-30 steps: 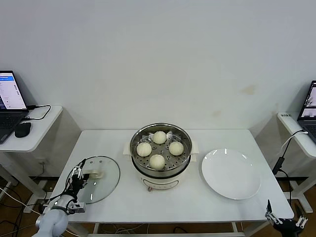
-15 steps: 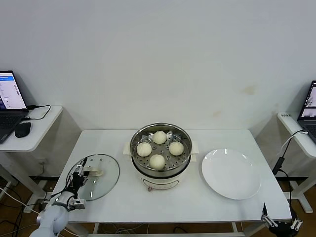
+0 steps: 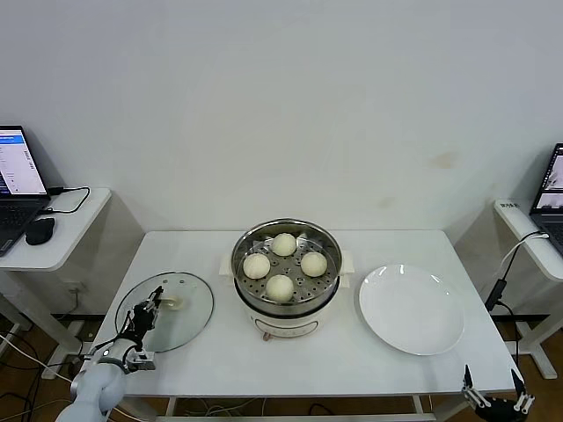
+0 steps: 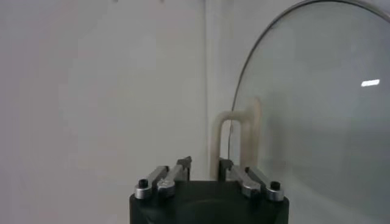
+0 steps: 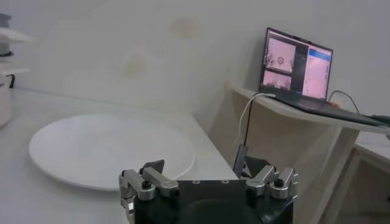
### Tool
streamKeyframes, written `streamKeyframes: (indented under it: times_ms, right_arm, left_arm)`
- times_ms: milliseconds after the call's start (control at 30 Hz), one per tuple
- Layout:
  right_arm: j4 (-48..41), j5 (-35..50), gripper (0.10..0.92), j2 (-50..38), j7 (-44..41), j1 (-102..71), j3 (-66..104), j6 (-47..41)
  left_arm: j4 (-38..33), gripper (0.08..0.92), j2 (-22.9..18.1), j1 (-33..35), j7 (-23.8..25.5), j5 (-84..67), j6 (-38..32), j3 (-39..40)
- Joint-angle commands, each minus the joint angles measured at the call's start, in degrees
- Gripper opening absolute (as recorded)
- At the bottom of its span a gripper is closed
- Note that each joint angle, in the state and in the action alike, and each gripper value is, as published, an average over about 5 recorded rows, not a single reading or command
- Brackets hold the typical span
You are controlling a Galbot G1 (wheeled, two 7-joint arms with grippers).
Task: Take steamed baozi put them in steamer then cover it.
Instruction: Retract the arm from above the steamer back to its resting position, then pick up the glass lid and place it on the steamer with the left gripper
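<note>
Jaws: left gripper (image 3: 151, 303) drawn nearly together at the cream-white flat handle (image 4: 236, 135) of the round clear glass lid with metal rim (image 3: 167, 311), a finger on either side of it, though whether they actually pinch it cannot be told; right gripper (image 3: 493, 393) spread wide, holding nothing, parked below the tabletop's front right corner. Glass lid: lying near the left edge of the white rectangular tabletop (image 3: 352, 356), toward the front left corner, well apart from the pot. Steamer: round shiny steel pot with perforated tray on a cream-white electric base (image 3: 286, 290), uncovered, standing at the middle of the tabletop, nearer the rear edge. Steamed baozi: four small round off-white dough buns (image 3: 280, 287) resting on the perforated tray inside the pot, set in a diamond, close together. Flat round white plate (image 3: 411, 309): bare, lying toward the right edge of the tabletop, just beside the steamer. Side shelves: an open laptop (image 3: 16, 185) and black mouse (image 3: 40, 230) at far left, a second open laptop (image 5: 296, 67) at far right
</note>
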Motion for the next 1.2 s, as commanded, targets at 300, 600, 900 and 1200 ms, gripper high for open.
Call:
streamKeyframes:
  times_ms: [300,600,900,1200]
  right_arm:
    - [0.0,-0.6,0.823,0.1,-0.2,0.0,-0.7,-0.1]
    - [0.4,-0.9,0.823,0.1,-0.2,-0.4,-1.1,0.1]
    - [1.4,-1.2,0.822,-0.3,-0.2,-1.3,-2.9,1.0]
    - [2.9,-4.4,0.823,0.2,0.4,-1.5,-4.4,1.6]
  left_arm:
    - [-7.7,0.132,0.4,4.0,-4.1,-1.8,0.5,-3.0]
    - [-22.3,0.132,2.3,11.0,-2.1,-5.8,8.2,-6.9]
    - [-37.0,0.132,8.0,13.4,5.5,-12.7,15.1,-7.7]
    - [-47.4,0.132,13.2,8.1,9.5,-16.0,23.8,3.7]
